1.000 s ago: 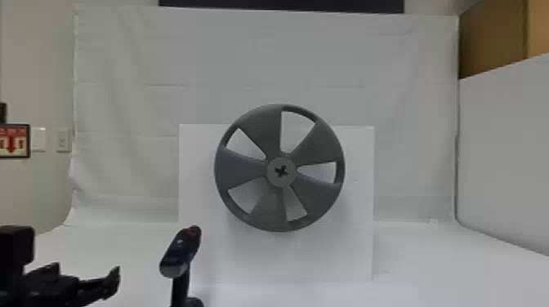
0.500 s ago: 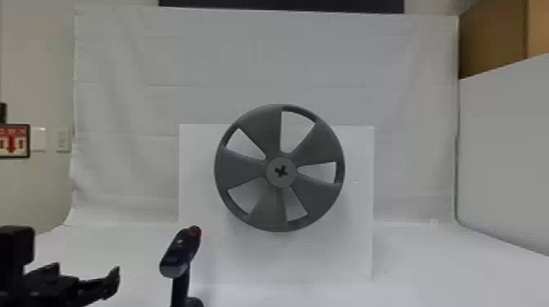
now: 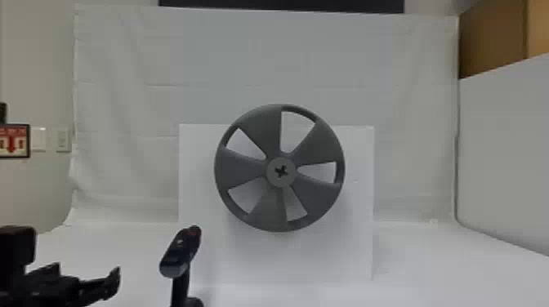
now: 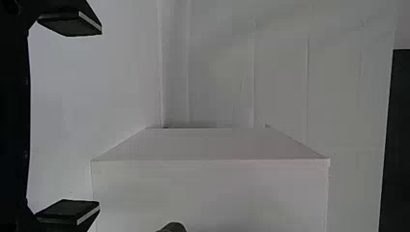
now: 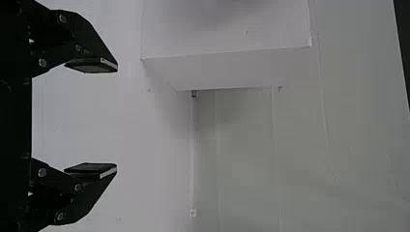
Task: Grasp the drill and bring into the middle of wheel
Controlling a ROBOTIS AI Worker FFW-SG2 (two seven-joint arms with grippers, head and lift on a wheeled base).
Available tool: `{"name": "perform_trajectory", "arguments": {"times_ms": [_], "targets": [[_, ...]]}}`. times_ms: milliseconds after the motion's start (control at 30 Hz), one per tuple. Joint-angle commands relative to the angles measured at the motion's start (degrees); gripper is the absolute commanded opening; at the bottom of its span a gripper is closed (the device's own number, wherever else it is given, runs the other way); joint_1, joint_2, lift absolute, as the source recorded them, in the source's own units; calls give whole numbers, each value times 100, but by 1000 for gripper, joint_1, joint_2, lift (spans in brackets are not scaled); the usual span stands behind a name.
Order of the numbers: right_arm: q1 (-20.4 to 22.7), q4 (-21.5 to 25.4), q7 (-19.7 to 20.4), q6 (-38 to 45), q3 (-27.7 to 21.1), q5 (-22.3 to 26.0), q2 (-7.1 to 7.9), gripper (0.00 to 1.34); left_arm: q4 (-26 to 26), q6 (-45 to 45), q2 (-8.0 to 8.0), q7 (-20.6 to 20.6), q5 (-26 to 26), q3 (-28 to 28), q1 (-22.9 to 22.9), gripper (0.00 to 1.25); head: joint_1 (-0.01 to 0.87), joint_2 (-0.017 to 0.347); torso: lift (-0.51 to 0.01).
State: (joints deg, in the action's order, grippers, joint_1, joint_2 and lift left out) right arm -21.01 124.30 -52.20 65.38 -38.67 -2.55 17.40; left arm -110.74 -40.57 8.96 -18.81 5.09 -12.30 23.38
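In the head view my left gripper [image 3: 92, 285] is at the lower left, to the left of the drill and apart from it. The dark drill [image 3: 179, 253] stands upright near the bottom edge. A grey wheel [image 3: 245, 167] with wide spokes is mounted on the front of a white box, its round hub [image 3: 281, 172] bearing a dark cross-shaped mark. In the left wrist view my left gripper [image 4: 100, 118] is open, its fingers wide apart around nothing. My right gripper [image 5: 117, 116] is also open, with nothing between its fingers.
The white box [image 3: 355, 245] stands behind and to the right of the drill. A white cloth [image 3: 265, 53] hangs behind it, and a white panel [image 3: 502, 143] borders the right side. The left wrist view shows a small dark rounded part [image 4: 174, 227] at the box's front face.
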Motion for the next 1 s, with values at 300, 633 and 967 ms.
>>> {"name": "perform_trajectory", "arguments": {"times_ms": [300, 633, 967], "targets": [[0, 7, 0, 1, -9, 0, -9, 815, 0, -4, 0, 0, -8, -9, 0, 1250, 0, 0, -406], [0, -2, 0, 1, -18, 0, -18, 815, 0, -4, 0, 0, -8, -18, 0, 1250, 0, 0, -406], [0, -2, 0, 1, -35, 9, -26, 815, 0, -4, 0, 0, -8, -35, 0, 1250, 0, 0, -406]]}}
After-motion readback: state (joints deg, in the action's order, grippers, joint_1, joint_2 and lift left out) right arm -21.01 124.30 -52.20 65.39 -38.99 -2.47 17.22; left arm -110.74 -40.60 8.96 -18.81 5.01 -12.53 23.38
